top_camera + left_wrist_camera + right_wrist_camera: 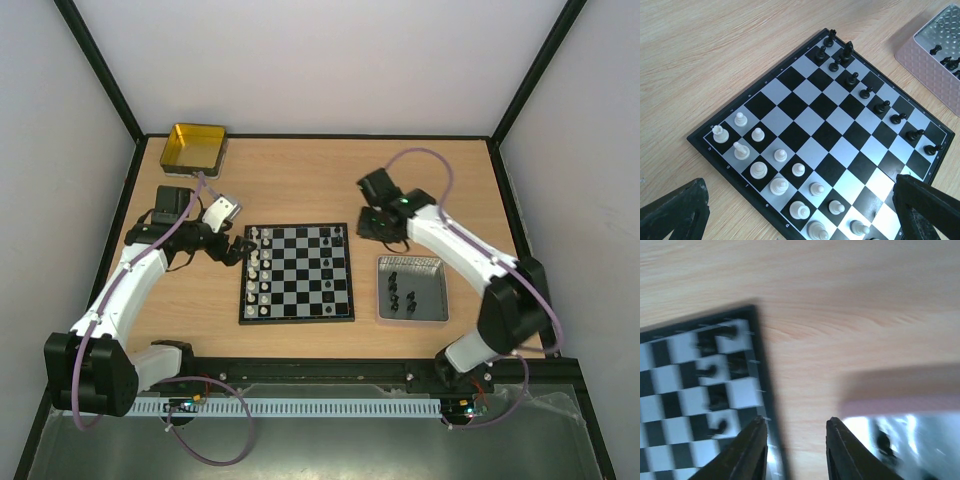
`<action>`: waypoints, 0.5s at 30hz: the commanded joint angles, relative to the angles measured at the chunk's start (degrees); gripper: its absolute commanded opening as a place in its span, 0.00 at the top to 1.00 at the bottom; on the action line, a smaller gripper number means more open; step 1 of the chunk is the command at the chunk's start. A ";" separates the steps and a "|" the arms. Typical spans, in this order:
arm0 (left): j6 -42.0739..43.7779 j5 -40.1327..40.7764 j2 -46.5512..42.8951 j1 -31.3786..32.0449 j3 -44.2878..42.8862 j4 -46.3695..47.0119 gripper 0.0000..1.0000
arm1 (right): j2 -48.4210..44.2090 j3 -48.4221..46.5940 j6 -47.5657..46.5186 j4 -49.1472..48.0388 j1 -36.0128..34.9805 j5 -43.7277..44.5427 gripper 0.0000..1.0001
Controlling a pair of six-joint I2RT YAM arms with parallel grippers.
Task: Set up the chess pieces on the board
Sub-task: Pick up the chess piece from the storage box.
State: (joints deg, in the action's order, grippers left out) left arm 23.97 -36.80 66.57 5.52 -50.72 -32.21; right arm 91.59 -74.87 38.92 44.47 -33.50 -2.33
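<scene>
Right gripper (795,450) jaws part-way apart, nothing between them, released. It hangs over bare table (300,190) in the gap between the board (300,276) edge and the grey tray (432,302); its wrist view is blurred. Left gripper (800,180) spread wide and empty, parked at the white side of the board. White pieces (759,170) fill their two rows as far as the view shows. The black pawns (882,106) line the second row on the far side, and only two black back-row pieces (846,50) stand in the corner. The remaining black pieces (394,290) stand loose in the tray, a handful, types too small to tell. Likely step: fetch the next black piece from the tray for the back row. To do it well, pick a piece that stands apart from the others and come straight down over it. Keep the jaws only a little wider than the piece so neighbours don't get knocked, and pinch low on the body, not the tip. Carry it high over the pawns, lower onto the next free edge square beside the two placed pieces, and let go only once the base sits flat. Risks: the glossy piece may slip, and a finger may clip a pawn.
</scene>
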 commanded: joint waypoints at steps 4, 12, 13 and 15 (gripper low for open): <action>0.34 -0.20 0.03 0.61 -0.43 -0.31 0.01 | -15.07 19.05 4.46 4.73 8.55 2.29 0.69; -0.02 0.05 0.25 0.81 -0.71 -0.56 0.01 | -22.69 26.62 7.02 6.07 11.38 0.79 0.69; -0.05 -0.01 0.19 0.81 -0.79 -0.64 0.01 | -23.26 27.61 7.59 5.93 11.43 0.63 0.69; -0.06 -0.20 -0.06 0.81 -0.98 -0.78 0.01 | -24.57 29.98 8.24 4.85 11.44 -0.10 0.69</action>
State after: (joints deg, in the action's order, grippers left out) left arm 23.94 -36.77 66.59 6.11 -50.72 -32.23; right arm 69.14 -48.73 44.60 48.58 -22.28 -1.63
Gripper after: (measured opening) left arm 0.992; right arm 0.314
